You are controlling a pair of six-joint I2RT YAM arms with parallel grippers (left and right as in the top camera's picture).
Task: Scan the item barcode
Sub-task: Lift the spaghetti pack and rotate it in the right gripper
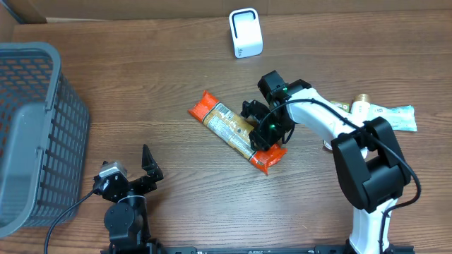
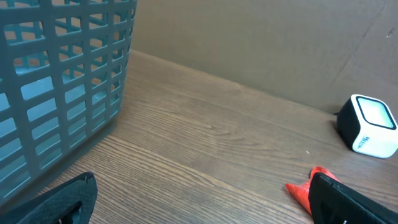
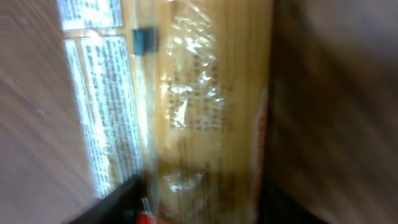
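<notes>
1 long packet (image 1: 226, 121) with orange ends lies flat on the table (image 1: 141, 77). In your overhead view it sits below the white scanner (image 1: 245, 33), slanting down toward the scanner's right. Your right gripper (image 1: 268, 127) is directly over the packet's lower half, farther from the scanner than the packet's upper orange tip. Its wrist view gives you only a blurred close-up of the clear wrapper and a printed label (image 3: 99, 124), so you cannot tell whether the jaws are clamped on the packet or loose around it. Your left gripper (image 1: 131, 173) is well away from the scanner, down to its left. Its fingers (image 2: 59, 199) are spread wide with nothing between them. The grey basket (image 1: 35, 134) stands far to the scanner's left. 1 more wrapped item (image 1: 388, 116) lies down to the scanner's right.
</notes>
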